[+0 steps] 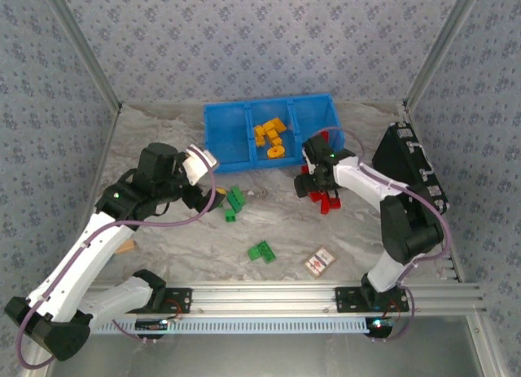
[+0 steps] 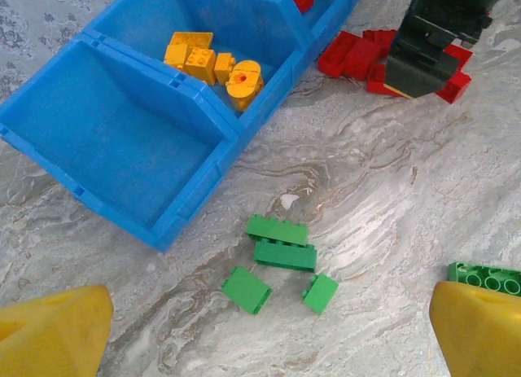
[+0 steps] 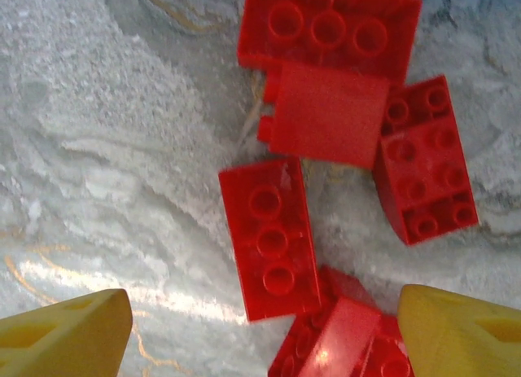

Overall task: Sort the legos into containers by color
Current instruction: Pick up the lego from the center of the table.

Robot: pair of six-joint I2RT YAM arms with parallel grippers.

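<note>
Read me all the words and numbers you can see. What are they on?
Card: red and white print, too small to read.
Black case: white marks, too blurred to read.
Red bricks: the studs show no letters that can be read.
So there is no text here that I can quote.

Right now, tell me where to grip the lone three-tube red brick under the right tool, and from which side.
Grip the three-tube red brick across its two long side walls, coming straight down from above. It lies flat, hollow underside up; bare table flanks its left wall and a gap its right, while other red bricks crowd one short end.
</note>
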